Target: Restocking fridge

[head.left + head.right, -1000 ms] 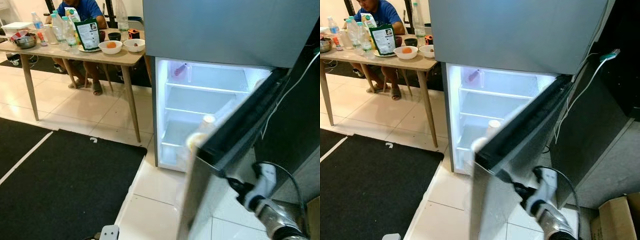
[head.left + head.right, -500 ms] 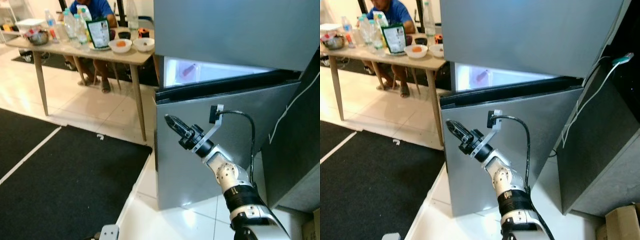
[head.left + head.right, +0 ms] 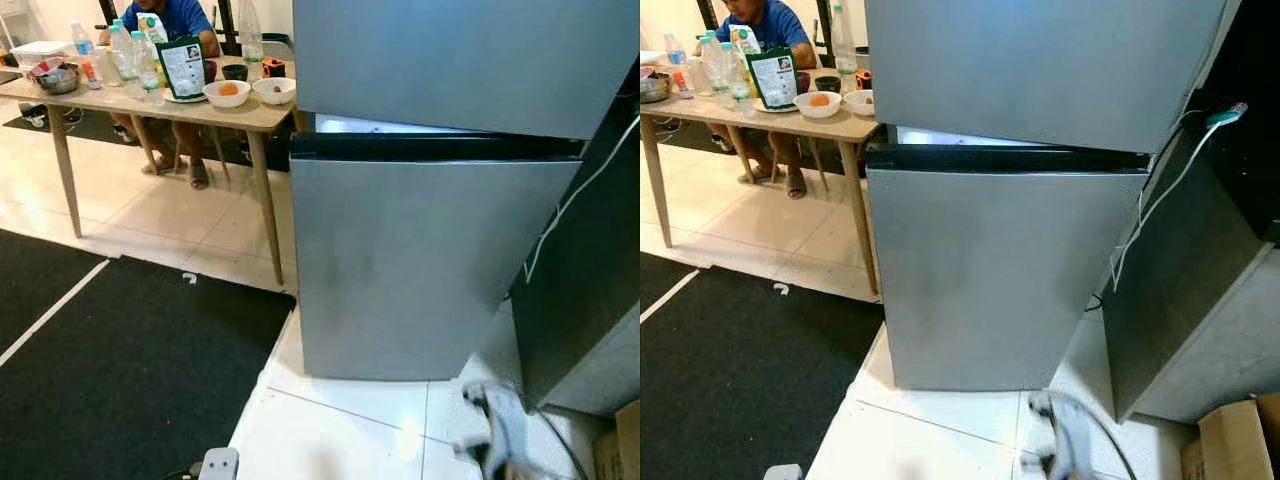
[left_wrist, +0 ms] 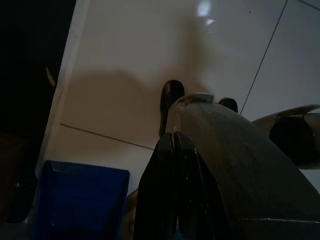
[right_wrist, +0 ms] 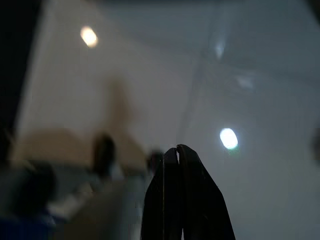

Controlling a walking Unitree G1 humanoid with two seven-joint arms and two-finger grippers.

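The grey fridge stands ahead with its upper door [image 3: 470, 60] shut. Its lower door [image 3: 430, 265] is swung almost flush, and a thin lit slit [image 3: 390, 125] shows along its top edge. My right arm [image 3: 500, 445] is a blur low at the bottom right, away from the door. In the right wrist view my right gripper [image 5: 176, 148] is shut and holds nothing, over pale floor tiles. My left gripper [image 4: 173, 134] hangs idle over the floor, its fingers pressed together.
A wooden table [image 3: 250, 118] at the back left carries bottles [image 3: 125, 60], a green pouch [image 3: 183, 68] and two bowls [image 3: 225, 93]; a person [image 3: 175, 15] sits behind it. A black mat [image 3: 120, 380] covers the floor on the left. A white cable [image 3: 1160, 200] hangs right of the fridge, with a cardboard box [image 3: 1230, 440] below.
The lower fridge door has swung from wide open to almost shut. My right arm left the door front and dropped low to the bottom right. The camera barely shifted.
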